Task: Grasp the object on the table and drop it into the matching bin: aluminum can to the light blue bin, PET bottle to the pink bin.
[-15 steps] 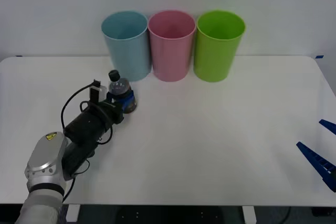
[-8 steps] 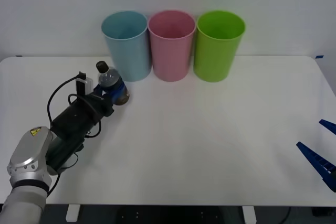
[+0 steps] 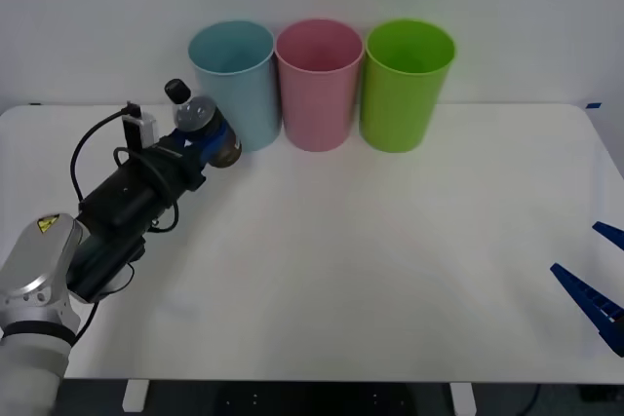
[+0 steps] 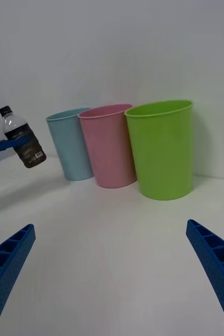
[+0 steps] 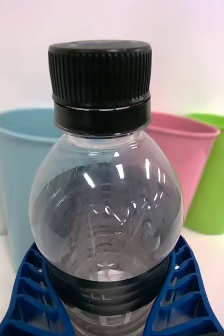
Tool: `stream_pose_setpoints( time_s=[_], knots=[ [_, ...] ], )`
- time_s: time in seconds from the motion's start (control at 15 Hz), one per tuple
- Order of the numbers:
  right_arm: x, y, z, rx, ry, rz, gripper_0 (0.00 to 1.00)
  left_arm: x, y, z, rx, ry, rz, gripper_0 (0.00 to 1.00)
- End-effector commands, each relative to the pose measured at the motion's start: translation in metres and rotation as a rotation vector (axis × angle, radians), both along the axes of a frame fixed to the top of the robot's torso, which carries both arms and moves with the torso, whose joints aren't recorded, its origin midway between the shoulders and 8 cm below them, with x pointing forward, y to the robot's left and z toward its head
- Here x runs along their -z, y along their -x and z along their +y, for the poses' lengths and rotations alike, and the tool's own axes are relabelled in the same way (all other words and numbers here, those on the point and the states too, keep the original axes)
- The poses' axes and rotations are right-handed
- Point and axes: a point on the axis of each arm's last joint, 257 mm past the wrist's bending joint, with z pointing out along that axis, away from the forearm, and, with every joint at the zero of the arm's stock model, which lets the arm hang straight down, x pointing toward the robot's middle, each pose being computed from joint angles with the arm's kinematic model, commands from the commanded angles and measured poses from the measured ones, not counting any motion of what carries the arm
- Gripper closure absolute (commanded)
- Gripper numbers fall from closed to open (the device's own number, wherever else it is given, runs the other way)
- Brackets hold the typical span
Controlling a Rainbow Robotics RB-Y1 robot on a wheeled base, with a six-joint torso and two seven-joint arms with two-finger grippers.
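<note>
Grasp step done: left gripper (image 3: 200, 140) is clamped on the PET bottle (image 3: 200, 126), blue fingers (image 5: 25, 294) wrapped around its lower body in the left wrist view, black cap up and tilted a bit. Bottle is off the bench (image 3: 390, 270), held in the air just beside the light blue bin (image 3: 235, 83), on its outer side, cap below that bin's rim in the front view. Left to do: carry it across to the pink bin (image 3: 318, 83), which is next one over, touching or nearly touching the blue one, then get above the rim and release. Bottle is not yet over any bin. Green bin (image 3: 406, 83) sits past the pink one, not needed. Right gripper (image 4: 112, 262) is parked well above the bench's near right edge, fingers spread wide apart, holding nothing. Roughly halfway, by my read: pick finished, transport and drop remaining.
</note>
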Motion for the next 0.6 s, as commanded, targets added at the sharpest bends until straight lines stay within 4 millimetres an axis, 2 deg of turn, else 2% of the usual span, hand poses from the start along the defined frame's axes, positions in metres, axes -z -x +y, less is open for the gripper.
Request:
stream_pose_setpoints(
  time_s=[0.07,0.6],
  knots=[
    [0.0,0.0,0.0,0.0,0.0,0.0,0.0,-0.027,0.003,-0.008,0.036,0.053,-0.014,1.0],
    [0.0,0.0,0.0,0.0,0.0,0.0,0.0,-0.097,0.02,-0.013,0.147,0.174,-0.02,1.0]
  ],
)
